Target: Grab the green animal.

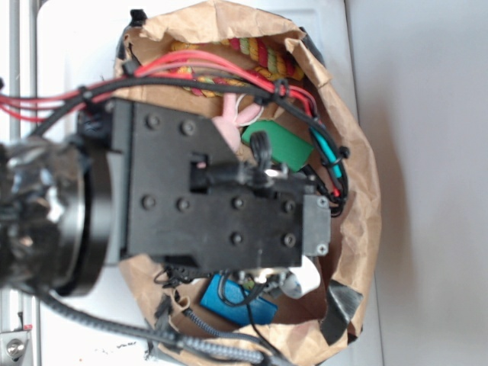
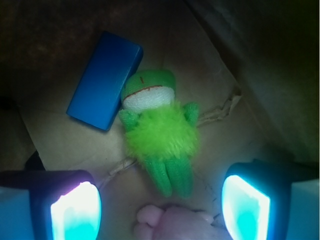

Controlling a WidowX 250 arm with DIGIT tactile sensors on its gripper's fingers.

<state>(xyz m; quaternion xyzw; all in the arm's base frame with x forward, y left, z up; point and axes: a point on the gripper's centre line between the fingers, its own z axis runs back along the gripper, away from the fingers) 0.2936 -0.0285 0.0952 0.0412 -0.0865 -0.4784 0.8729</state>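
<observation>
Green animal [image 2: 160, 132] lies flat on the brown paper bag [image 2: 240, 135] floor, centred just ahead of the fingers [image 2: 75, 212]. Gripper [image 2: 160, 207] wide open, holding nothing. Blue block [image 2: 104, 80] touches its head; pink plush [image 2: 175, 222] sits between the fingertips.

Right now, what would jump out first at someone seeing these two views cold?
In the wrist view, the bright green animal lies flat on the brown paper, mid-frame, its head beside a blue block. The open gripper hangs above it, glowing fingers at either lower corner, with a pink plush peeking in between them. In the exterior view, the black arm fills the paper bag, trailing red cables.
</observation>
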